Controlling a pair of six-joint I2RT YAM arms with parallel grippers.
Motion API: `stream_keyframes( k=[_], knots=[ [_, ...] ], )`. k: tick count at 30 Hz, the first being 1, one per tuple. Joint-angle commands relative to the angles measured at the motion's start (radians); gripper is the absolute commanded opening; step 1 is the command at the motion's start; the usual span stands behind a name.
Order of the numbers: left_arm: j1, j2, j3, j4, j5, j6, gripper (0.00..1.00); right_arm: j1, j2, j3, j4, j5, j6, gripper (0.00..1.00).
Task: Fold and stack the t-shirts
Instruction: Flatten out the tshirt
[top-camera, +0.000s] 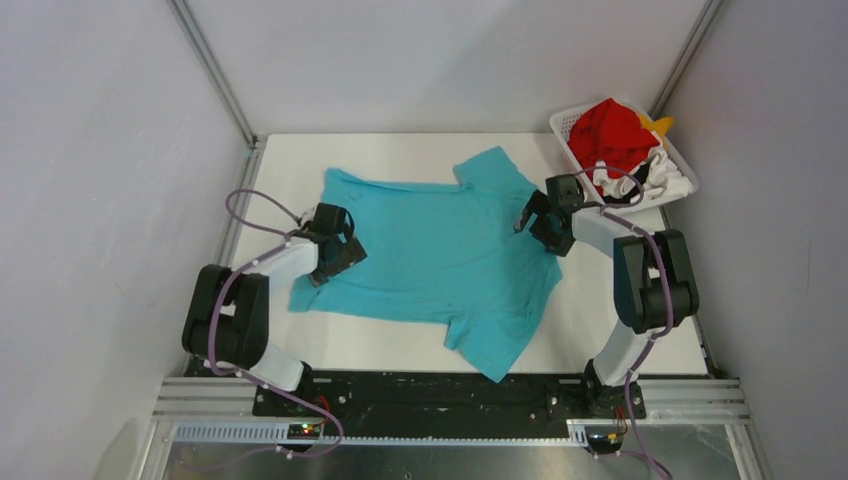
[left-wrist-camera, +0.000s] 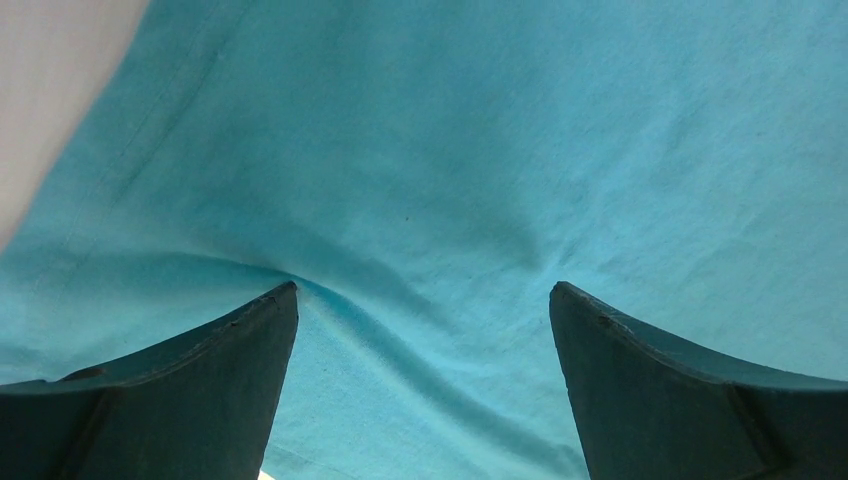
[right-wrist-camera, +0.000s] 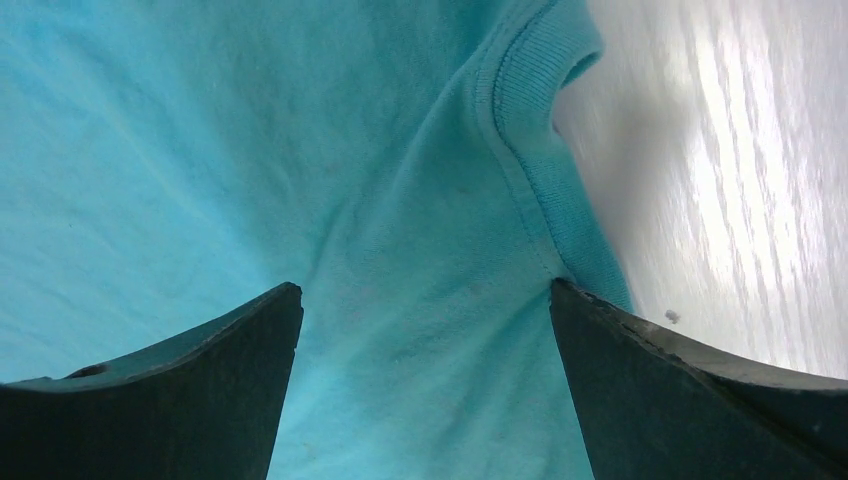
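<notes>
currently the teal shirt (top-camera: 440, 250) lies flat on the table (top-camera: 400, 345), its long axis running left to right: hem end under the left gripper (top-camera: 340, 258), collar (right-wrist-camera: 560, 200) under the right gripper (top-camera: 540, 228). both grippers are spread wide and low over the cloth, holding nothing. each arm is nearest its own end. the other shirts (top-camera: 610, 135) sit bunched in the basket (top-camera: 565, 125), far right.

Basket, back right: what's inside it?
In the basket: a red shirt heaped on top, yellow cloth at the far edge, white-and-black cloth on the near side. Anything beneath them is covered.
</notes>
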Motion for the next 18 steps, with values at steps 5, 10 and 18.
stream_keyframes(
  k=[5,10,18],
  knots=[
    [0.006,0.015,0.055,-0.018,0.006,-0.045,1.00,-0.045,0.115,0.122,-0.004,-0.001,-0.040,0.99],
    [0.005,-0.140,0.014,-0.116,-0.094,-0.047,1.00,-0.006,0.006,0.129,-0.056,0.062,-0.083,0.99],
    [0.119,-0.424,-0.223,-0.188,-0.101,-0.127,1.00,0.138,-0.276,0.017,-0.196,0.281,-0.110,0.99]
  ],
)
